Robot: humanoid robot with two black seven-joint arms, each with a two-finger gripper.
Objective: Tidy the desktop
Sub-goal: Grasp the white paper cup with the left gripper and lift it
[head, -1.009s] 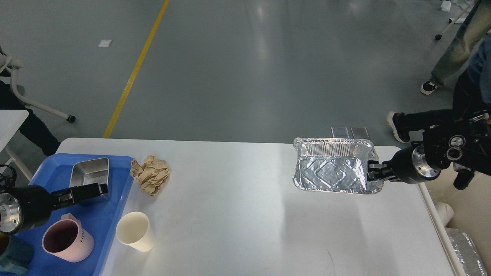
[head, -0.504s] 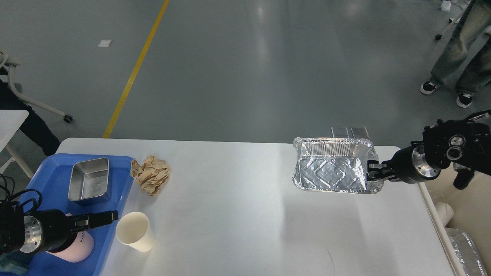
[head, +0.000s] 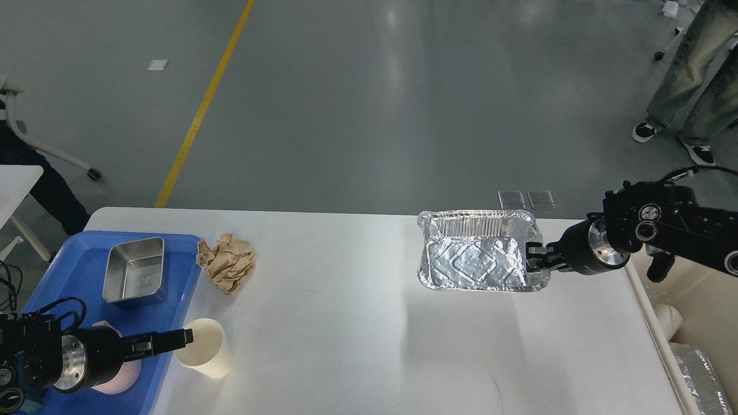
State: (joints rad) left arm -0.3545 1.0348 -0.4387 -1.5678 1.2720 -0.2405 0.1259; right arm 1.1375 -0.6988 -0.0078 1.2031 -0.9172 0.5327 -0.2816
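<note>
Our bench (head: 346, 323) lies broadly bare at frame centre, our right tool (head: 533, 257) grasping the empty foil tray's (head: 475, 259) right rim, our left tool (head: 173, 340) at the paper cup (head: 206, 349), grip unclear.

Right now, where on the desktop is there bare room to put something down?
The desktop is bare across its middle, between the crumpled paper and the foil tray, and along the whole near edge right of the paper cup. The left end is crowded: blue tray, cup, paper and left gripper.

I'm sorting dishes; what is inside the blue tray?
The blue tray holds an empty steel container and a pink mug, mostly hidden behind the left gripper. The tray's near corner is covered by the arm.
</note>
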